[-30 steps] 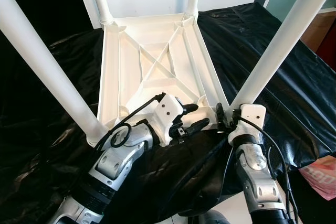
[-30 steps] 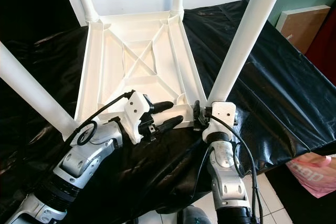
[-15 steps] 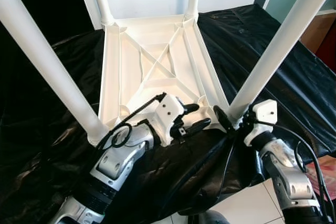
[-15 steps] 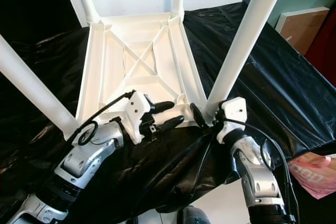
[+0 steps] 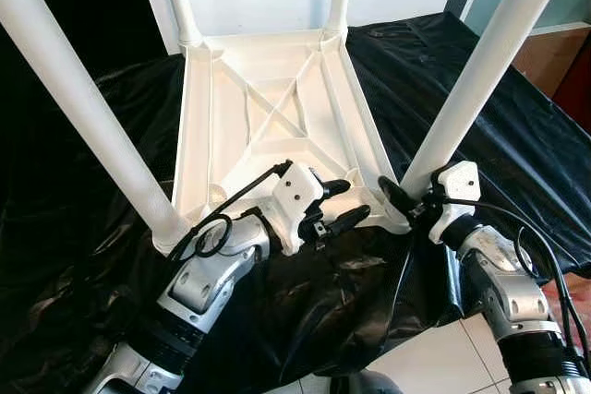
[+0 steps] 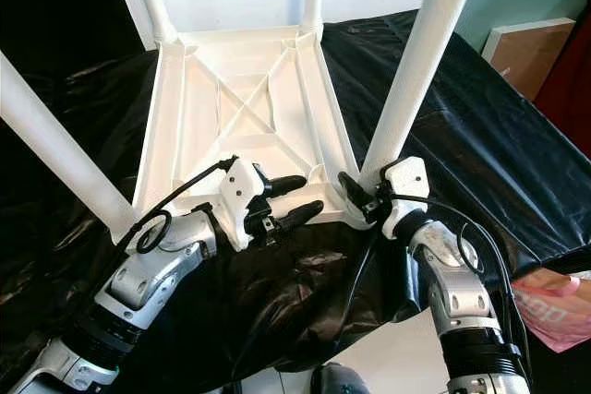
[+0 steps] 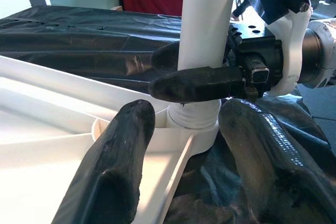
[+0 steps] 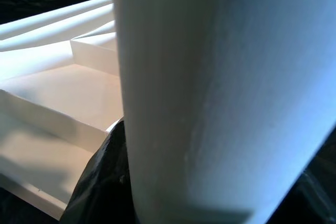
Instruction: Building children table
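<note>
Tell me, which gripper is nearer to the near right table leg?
Right. The right gripper has its fingers around the base of the near right table leg; the left gripper hovers open beside it, over the tabletop's edge.

My two arms are silver metal with ribbed black wrist collars. Each hand, left hand (image 5: pixel 338 204) and right hand (image 5: pixel 399 198), has a white screw-holed housing, glossy black fingers (image 7: pixel 116 166) and looping black cables.

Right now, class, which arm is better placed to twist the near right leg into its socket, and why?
The right arm. Its pincer already closes around the base of the near right leg, as the left wrist view shows. The left pincer hovers open over the tabletop's near rim, touching no leg.
</note>
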`<state>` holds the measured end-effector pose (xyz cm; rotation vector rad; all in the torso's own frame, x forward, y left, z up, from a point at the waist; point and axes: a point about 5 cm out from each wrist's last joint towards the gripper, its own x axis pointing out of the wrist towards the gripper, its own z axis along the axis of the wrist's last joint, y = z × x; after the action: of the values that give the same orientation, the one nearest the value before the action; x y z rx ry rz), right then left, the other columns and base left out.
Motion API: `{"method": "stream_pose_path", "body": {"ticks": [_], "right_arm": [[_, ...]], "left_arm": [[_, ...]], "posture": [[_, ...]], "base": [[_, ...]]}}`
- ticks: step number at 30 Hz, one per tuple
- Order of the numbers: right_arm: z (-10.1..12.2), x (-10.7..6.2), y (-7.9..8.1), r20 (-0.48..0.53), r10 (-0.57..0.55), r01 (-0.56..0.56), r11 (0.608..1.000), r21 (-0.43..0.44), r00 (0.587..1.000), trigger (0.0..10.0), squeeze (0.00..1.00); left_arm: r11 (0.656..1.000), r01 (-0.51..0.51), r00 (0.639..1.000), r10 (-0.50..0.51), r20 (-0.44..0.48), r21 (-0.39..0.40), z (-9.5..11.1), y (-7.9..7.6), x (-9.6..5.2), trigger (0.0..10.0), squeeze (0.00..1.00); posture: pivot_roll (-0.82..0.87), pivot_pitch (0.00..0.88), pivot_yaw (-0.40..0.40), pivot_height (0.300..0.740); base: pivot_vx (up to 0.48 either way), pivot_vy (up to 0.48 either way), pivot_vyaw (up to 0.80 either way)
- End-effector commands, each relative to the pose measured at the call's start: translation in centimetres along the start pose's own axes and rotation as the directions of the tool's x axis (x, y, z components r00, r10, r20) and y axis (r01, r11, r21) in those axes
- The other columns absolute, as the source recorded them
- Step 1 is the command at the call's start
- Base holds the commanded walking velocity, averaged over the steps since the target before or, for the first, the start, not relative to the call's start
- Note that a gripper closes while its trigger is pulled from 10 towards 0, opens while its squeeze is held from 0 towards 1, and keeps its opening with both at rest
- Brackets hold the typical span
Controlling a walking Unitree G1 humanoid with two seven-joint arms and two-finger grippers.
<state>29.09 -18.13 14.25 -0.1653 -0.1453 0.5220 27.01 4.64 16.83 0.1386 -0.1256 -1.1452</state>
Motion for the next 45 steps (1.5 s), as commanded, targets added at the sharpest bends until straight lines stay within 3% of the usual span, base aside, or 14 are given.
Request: {"method": "stream_pose_path", "body": {"ticks": [1,6,7,8,9,16,20,22,24,27,30,43,44,45], "right_arm": [[-1.0,-0.3,0.4,-0.046,0.031,-0.031,1.0,0.004,0.998,0.0,0.0],[-1.3,-0.6,0.1,-0.062,0.003,-0.002,1.0,0.019,0.998,0.0,0.0],[-1.4,-0.7,0.1,-0.063,-0.015,0.017,0.999,0.031,0.998,3.8,0.0],[-1.4,-0.7,0.1,-0.063,-0.015,0.017,0.999,0.031,0.998,3.8,0.0],[-1.4,-0.8,0.1,-0.065,-0.064,0.067,0.997,0.038,0.996,10.0,0.0],[-1.8,-0.9,0.0,-0.078,-0.296,0.3,0.953,0.035,0.952,10.0,0.0],[-2.4,-1.2,1.0,-0.112,-0.49,0.5,0.86,0.1,0.865,10.0,0.0],[-2.4,-1.2,1.0,-0.112,-0.49,0.5,0.86,0.1,0.865,10.0,0.0],[-2.7,-1.1,2.2,-0.134,-0.585,0.599,0.792,0.118,0.8,10.0,0.0],[-2.7,-1.1,2.2,-0.134,-0.585,0.599,0.792,0.118,0.8,10.0,0.0],[-3.1,-0.6,3.6,-0.181,-0.677,0.699,0.704,0.126,0.714,10.0,0.0],[-2.4,-0.6,2.9,-0.138,-0.655,0.669,0.734,0.119,0.743,10.0,0.0],[-2.3,-0.5,3.0,-0.131,-0.653,0.666,0.737,0.117,0.746,10.0,0.09],[-2.3,-0.5,3.0,-0.131,-0.653,0.666,0.737,0.117,0.746,10.0,0.09]], "left_arm": [[0.996,0.083,0.997,-0.083,0.0,0.009,0.0,-0.5,-0.2,10.0,0.0],[0.997,0.079,0.997,-0.079,0.002,0.006,0.0,-0.5,-0.2,10.0,0.0],[0.997,0.078,0.997,-0.078,0.003,0.005,0.0,-0.5,-0.2,10.0,0.0],[0.997,0.078,0.997,-0.078,0.003,0.005,0.0,-0.5,-0.2,10.0,0.0],[0.997,0.078,0.997,-0.078,0.003,0.003,0.0,-0.5,-0.2,10.0,0.0],[0.997,0.082,0.997,-0.082,0.004,-0.005,-0.1,-0.6,-0.1,10.0,0.0],[0.996,0.089,0.996,-0.089,0.003,-0.01,-0.1,-0.8,-0.1,10.0,0.0],[0.996,0.089,0.996,-0.089,0.003,-0.01,-0.1,-0.8,-0.1,10.0,0.0],[0.996,0.091,0.996,-0.091,0.002,-0.012,-0.2,-0.8,-0.2,10.0,0.0],[0.996,0.091,0.996,-0.091,0.002,-0.012,-0.2,-0.8,-0.2,10.0,0.0],[0.996,0.091,0.996,-0.091,0.001,-0.015,-0.2,-1.0,-0.2,10.0,0.0],[0.996,0.084,0.996,-0.084,0.003,-0.021,-0.2,-1.0,-0.2,10.0,0.0],[0.996,0.084,0.996,-0.084,0.003,-0.02,-0.2,-1.0,-0.2,10.0,0.0],[0.996,0.084,0.996,-0.084,0.003,-0.02,-0.2,-1.0,-0.2,10.0,0.0]], "posture": [[0.0,0.087,-0.036,0.74],[-0.01,0.093,-0.037,0.74],[-0.01,0.097,-0.036,0.74],[-0.01,0.097,-0.036,0.74],[-0.02,0.102,-0.034,0.74],[-0.02,0.114,-0.027,0.74],[-0.02,0.124,-0.023,0.74],[-0.02,0.124,-0.023,0.74],[-0.02,0.126,-0.022,0.74],[-0.02,0.126,-0.022,0.74],[-0.01,0.129,-0.024,0.74],[-0.02,0.133,-0.029,0.74],[-0.02,0.132,-0.03,0.74],[-0.02,0.132,-0.03,0.74]], "base": [[0.0,0.0,0.0],[0.0,0.0,0.0],[0.0,0.0,0.0],[0.0,0.0,0.0],[0.0,0.0,0.0],[0.0,0.0,0.0],[0.0,0.0,0.0],[0.0,0.0,0.0],[0.0,0.0,0.0],[0.0,0.0,0.0],[0.0,0.0,0.0],[0.0,0.0,0.0],[0.0,0.0,0.0],[0.0,0.0,0.0]]}}
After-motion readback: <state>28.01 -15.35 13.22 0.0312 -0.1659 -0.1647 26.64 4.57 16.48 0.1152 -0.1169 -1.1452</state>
